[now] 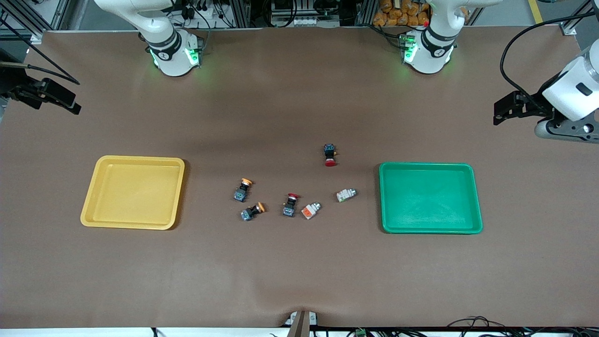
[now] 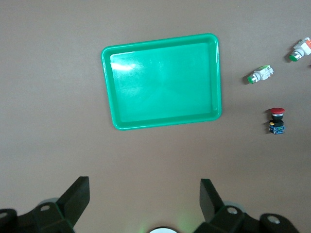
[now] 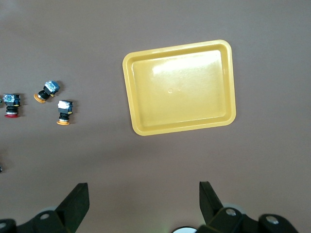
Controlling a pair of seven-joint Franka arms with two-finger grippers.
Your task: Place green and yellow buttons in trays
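The yellow tray (image 1: 133, 192) lies toward the right arm's end and the green tray (image 1: 429, 197) toward the left arm's end; both hold nothing. Between them lie two yellow-capped dark buttons (image 1: 243, 189) (image 1: 252, 211) and two white-bodied buttons (image 1: 310, 210) (image 1: 346, 194). My left gripper (image 1: 500, 113) is open and empty, high over the table's edge at the left arm's end. My right gripper (image 1: 75, 104) is open and empty, high over the right arm's end. The left wrist view shows the green tray (image 2: 160, 42) and both white buttons (image 2: 261, 74) (image 2: 301, 49). The right wrist view shows the yellow tray (image 3: 180, 87) and both yellow buttons (image 3: 47, 91) (image 3: 64, 111).
Two red-capped dark buttons lie among the others: one (image 1: 290, 205) beside the white-bodied pair, one (image 1: 330, 155) farther from the front camera. They also show in the left wrist view (image 2: 276, 120) and the right wrist view (image 3: 11, 105). The brown table (image 1: 299, 271) is bare elsewhere.
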